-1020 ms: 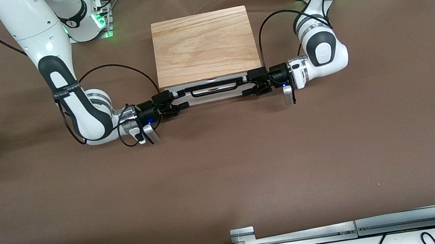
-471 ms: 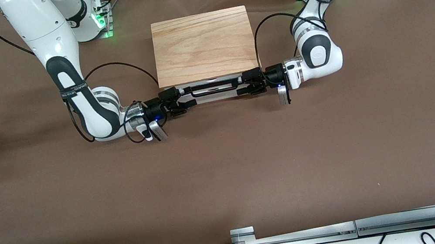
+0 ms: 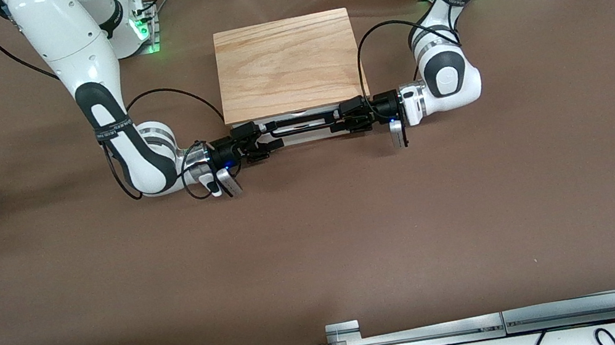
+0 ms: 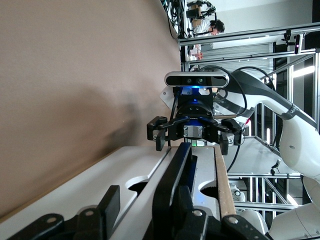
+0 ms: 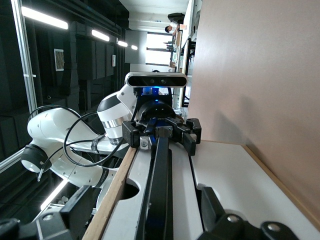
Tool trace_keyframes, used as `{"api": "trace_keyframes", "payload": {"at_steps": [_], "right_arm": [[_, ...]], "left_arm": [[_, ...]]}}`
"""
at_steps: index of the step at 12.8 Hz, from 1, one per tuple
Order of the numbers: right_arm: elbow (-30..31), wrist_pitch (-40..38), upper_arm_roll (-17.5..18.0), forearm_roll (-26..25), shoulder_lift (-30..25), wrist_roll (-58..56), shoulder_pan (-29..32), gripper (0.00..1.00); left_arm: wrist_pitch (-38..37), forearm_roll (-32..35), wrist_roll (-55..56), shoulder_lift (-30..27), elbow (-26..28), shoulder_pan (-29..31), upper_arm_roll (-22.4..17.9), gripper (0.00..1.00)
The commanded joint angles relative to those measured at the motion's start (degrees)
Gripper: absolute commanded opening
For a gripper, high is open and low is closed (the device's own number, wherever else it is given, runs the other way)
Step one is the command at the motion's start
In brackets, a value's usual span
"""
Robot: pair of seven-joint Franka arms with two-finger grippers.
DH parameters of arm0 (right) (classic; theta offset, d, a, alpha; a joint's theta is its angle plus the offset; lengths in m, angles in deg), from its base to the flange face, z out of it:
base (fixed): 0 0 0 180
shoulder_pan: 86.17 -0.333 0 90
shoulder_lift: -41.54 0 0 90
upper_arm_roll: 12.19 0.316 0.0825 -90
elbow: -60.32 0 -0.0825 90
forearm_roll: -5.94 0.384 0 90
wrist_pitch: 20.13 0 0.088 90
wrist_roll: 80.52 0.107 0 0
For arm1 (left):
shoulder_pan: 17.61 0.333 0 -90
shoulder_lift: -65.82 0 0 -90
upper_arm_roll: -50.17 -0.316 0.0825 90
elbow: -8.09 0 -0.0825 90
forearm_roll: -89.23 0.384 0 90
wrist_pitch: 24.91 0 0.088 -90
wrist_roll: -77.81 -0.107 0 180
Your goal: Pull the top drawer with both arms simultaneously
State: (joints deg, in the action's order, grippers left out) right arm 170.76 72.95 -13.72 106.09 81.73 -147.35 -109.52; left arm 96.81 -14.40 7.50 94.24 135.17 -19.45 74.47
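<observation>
Both grippers are on the black bar handle (image 3: 299,124) of the top drawer (image 3: 301,136), which sits shut in the wooden box (image 3: 288,64) near the middle of the tabletop's robot-side edge. The left gripper (image 3: 343,118) straddles one end with jaws spread; the right gripper (image 3: 263,140) straddles the other, likewise spread. Best now: close both evenly, then draw straight toward the camera-side edge at matched speed, or the drawer may skew and jam.

I count 2 arms, each with 1 hand: left hand (image 3: 341,118), right hand (image 3: 263,138); 1 wooden box (image 3: 288,65), 1 top drawer (image 3: 301,133), 1 bar handle (image 3: 301,127)
</observation>
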Motion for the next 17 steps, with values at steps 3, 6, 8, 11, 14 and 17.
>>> {"api": "trace_keyframes", "payload": {"at_steps": [3,6,8,11,14,17], "right_arm": [[0.3,-0.4,0.0,1.5,0.9,-3.7,-0.6,0.69],[0.6,-0.4,0.0,1.5,0.9,-4.1,-0.9,0.49],[0.8,-0.5,0.0,1.4,0.9,-4.1,-0.8,0.49],[0.9,-1.4,-0.1,1.3,0.9,-4.2,-0.6,0.38],[0.9,-1.4,-0.1,1.3,0.9,-4.1,-0.5,0.31],[0.8,-1.3,-0.1,1.3,0.9,-4.1,-0.3,0.21]], "left_arm": [[-4.6,-1.8,-2.1,-0.8,1.1,0.5,0.3,0.44],[-5.4,-1.7,-2.2,-1.0,1.3,0.6,0.3,0.14],[-5.5,-1.7,-2.2,-0.9,1.3,0.6,0.2,0.12],[-5.5,-1.7,-2.2,-0.8,1.4,0.6,0.2,0.0],[-5.5,-1.6,-2.2,-0.8,1.4,0.7,0.2,0.0],[-5.5,-1.6,-2.1,-0.7,1.3,0.7,0.2,0.0]]}}
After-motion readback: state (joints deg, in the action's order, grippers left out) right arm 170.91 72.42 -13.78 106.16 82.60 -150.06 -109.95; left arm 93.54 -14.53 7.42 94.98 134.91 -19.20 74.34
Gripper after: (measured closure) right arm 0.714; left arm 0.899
